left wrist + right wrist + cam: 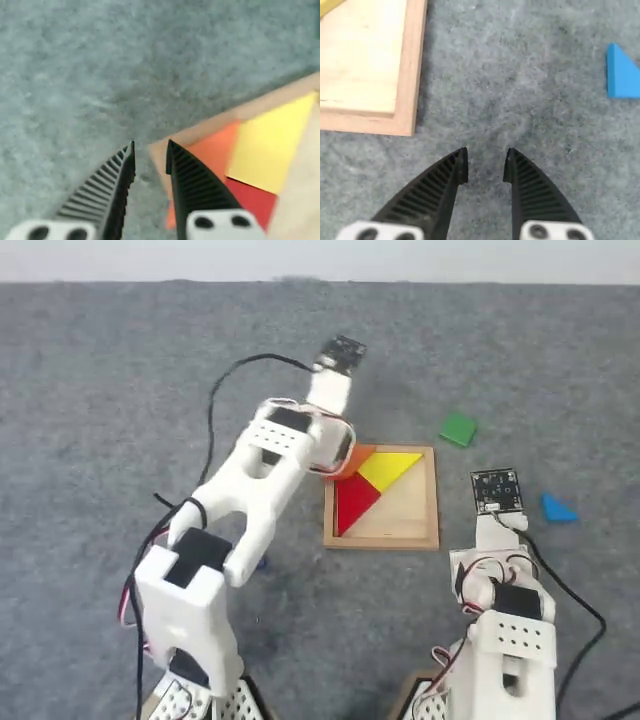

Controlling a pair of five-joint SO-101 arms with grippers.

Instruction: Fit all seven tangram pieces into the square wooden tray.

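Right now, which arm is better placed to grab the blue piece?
Right. The right fingers hang open between the tray and the blue piece; the left fingers are at the tray's far corner, by the orange piece.

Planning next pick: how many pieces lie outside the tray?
2 clearly: a green piece off the far right corner of the tray, a blue triangle to its right. More may hide beneath the arms.

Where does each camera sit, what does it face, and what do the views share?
High view: fixed overhead, looking down on left arm, right arm, tray, blue piece.
Left wrist view: on the left wrist, facing the tray's corner past the left gripper.
Right wrist view: on the right wrist, facing carpet past the right gripper.
Shared: all show the tray.
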